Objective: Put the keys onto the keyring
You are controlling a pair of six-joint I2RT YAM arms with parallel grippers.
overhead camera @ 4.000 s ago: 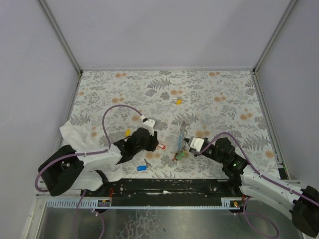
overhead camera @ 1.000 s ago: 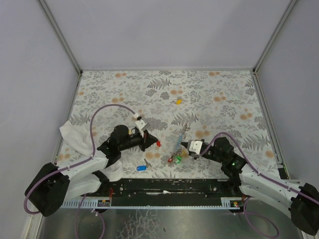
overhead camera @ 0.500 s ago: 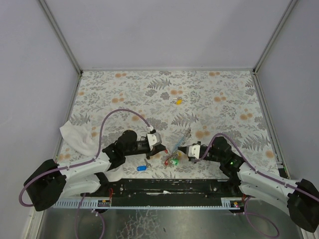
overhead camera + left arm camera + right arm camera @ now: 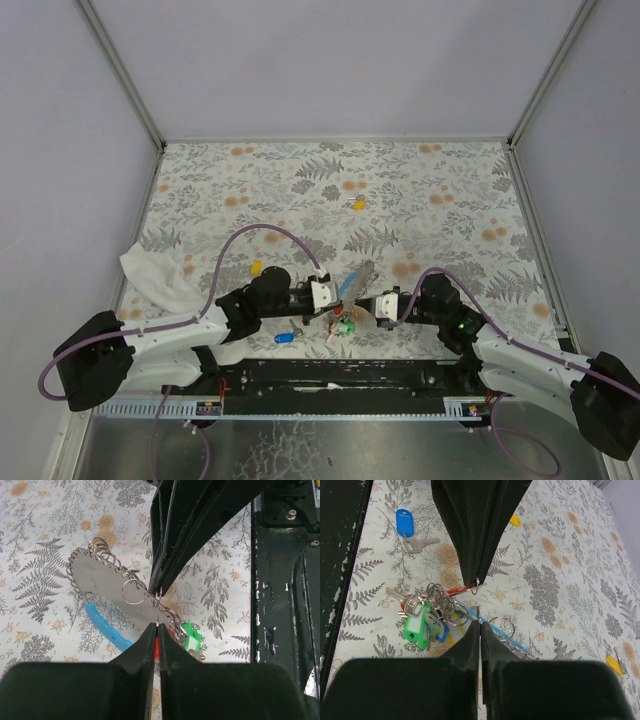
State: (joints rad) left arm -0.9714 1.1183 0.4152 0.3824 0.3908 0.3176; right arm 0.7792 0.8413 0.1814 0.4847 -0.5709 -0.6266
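My left gripper (image 4: 336,297) (image 4: 158,626) is shut on a red key (image 4: 156,649); only a red sliver shows between its fingers. My right gripper (image 4: 362,303) (image 4: 479,622) faces it tip to tip, a small gap apart, and is shut on a thin metal ring of the keyring (image 4: 347,322). The keyring's cluster (image 4: 427,615), with a green key (image 4: 190,636) (image 4: 416,626), hangs in the air below both tips. Its coiled cord (image 4: 95,555) and light-blue end piece (image 4: 102,625) trail away. A loose blue key (image 4: 285,336) (image 4: 404,521) lies near the front edge.
Yellow keys lie apart, one far mid-table (image 4: 358,203) and one left of centre (image 4: 255,267). A white cloth (image 4: 155,275) is bunched at the left edge. The black base rail (image 4: 330,375) runs along the front. Grey walls enclose the floral table.
My left gripper has swung right with the red key to meet my right gripper. My right gripper has shifted left, and the keyring cluster has been carried left and nearer.
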